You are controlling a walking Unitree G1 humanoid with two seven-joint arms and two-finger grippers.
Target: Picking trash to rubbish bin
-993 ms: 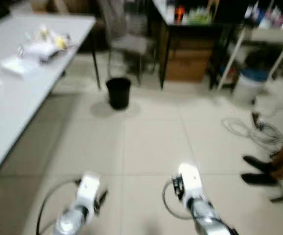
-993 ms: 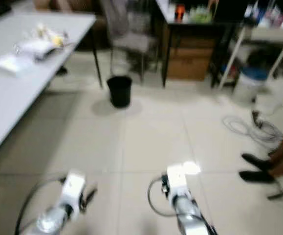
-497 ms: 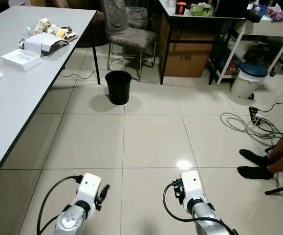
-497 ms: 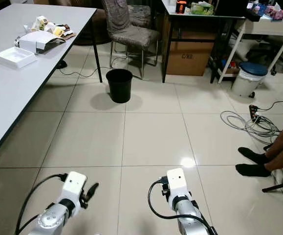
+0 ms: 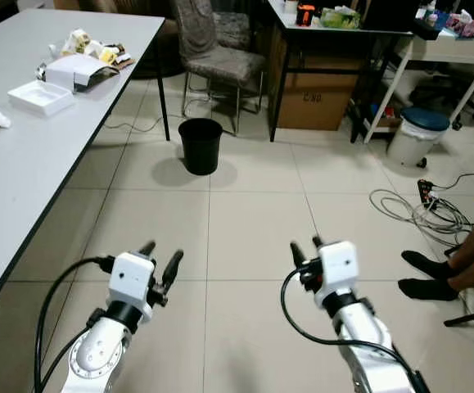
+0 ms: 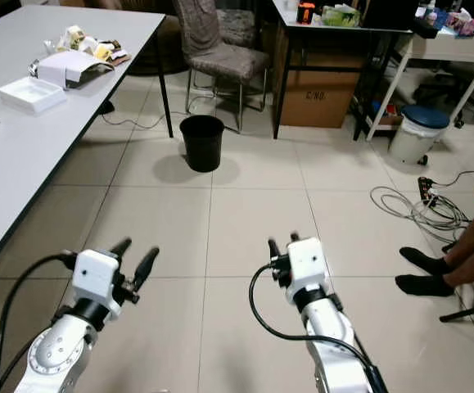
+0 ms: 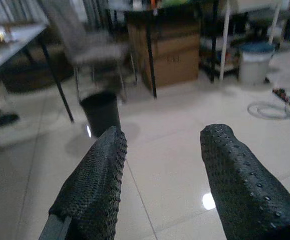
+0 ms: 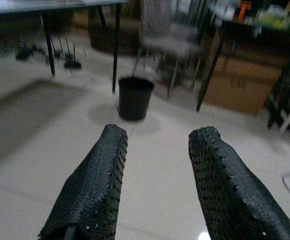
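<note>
Both grippers, left (image 5: 161, 253) and right (image 5: 305, 246), are hovering with fingers spread, empty, facing round black bin (image 5: 200, 146); crumpled trash (image 5: 89, 57) sitting on table (image 5: 24, 155).

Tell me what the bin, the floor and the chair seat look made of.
Bin: likely matte black plastic, with smooth, seamless tapered walls. Floor: glossy pale tile, probably ceramic, with grout lines and a lamp glare spot. Chair: grey mottled fabric seat and back on thin metal-looking legs.
</note>
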